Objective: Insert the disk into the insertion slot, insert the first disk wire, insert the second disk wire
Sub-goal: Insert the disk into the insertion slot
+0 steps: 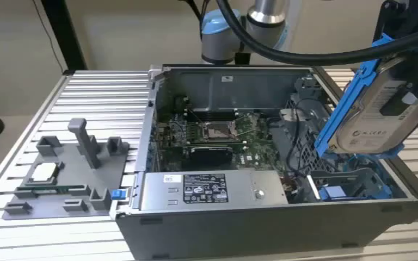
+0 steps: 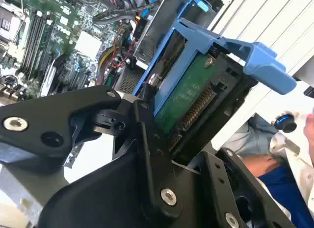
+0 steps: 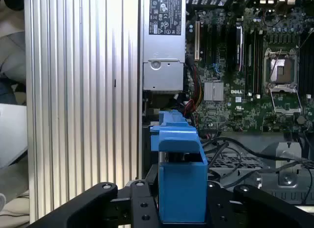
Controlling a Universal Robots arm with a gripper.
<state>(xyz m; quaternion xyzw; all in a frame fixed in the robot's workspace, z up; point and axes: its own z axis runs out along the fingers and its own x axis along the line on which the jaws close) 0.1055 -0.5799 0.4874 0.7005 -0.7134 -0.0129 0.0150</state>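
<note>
In the exterior view my gripper is shut on the disk, a silver drive with a pale label in a blue carrier frame. The disk hangs tilted on edge above the right end of the open computer case. Below it lies the insertion slot, a grey metal bay with blue plastic parts. Disk and slot are apart. The second wrist view shows the disk's green circuit board and its blue carrier between my black fingers. In the first wrist view the blue carrier sits between the fingers. Dark cables lie loose beside the bay.
The grey power-supply box sits along the case's front wall, with the motherboard behind it. A grey fixture with small parts stands on the ribbed metal table at the exterior view's left. A person's sleeve shows beyond the table edge.
</note>
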